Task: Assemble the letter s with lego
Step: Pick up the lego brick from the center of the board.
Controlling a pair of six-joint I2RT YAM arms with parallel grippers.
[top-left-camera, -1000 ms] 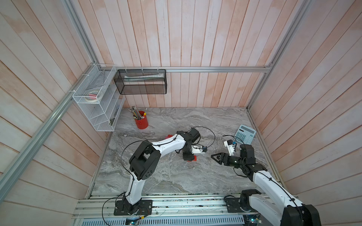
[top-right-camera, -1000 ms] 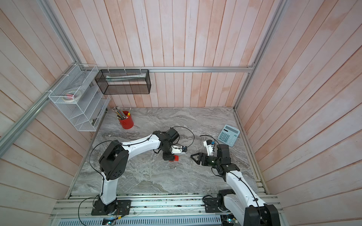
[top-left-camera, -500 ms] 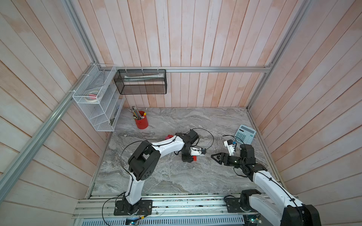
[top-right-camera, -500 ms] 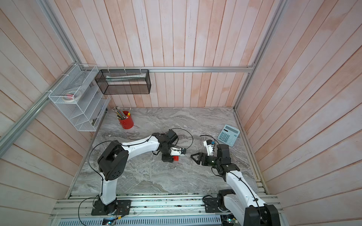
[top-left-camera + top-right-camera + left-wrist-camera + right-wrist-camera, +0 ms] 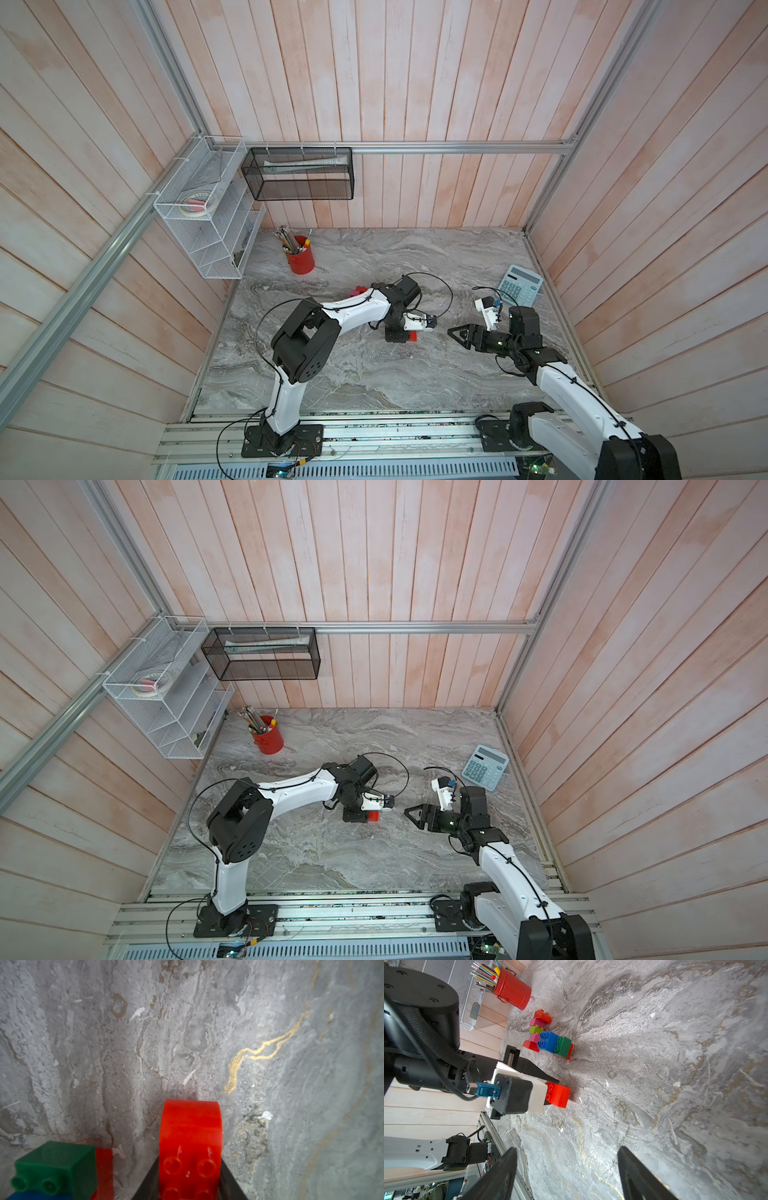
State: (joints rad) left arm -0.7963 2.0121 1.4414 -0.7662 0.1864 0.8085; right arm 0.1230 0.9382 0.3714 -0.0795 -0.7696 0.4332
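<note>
Red brick (image 5: 558,1094): upright on the table (image 5: 415,257) near the centre, studs facing up toward the left wrist.
Left claw (image 5: 189,1160): pinching the red brick at its stud end. Most of the brick sticks out past the fingertips.
Right claw (image 5: 566,1153): spread, empty, low over the table, to the right of the brick and apart from it.
Build (image 5: 548,1041): joined red, pink, lime, blue and dark green bricks, to the left of and farther back than the held brick. It is mostly under the left arm in both top views.
Risk, grip: the short hold could let the brick pivot or slip on lifting.
Orientation: the studs point up, so the brick need not be tipped over to seat.
Risk, build: nothing braces it, so pressing could push it along the table or split it.
</note>
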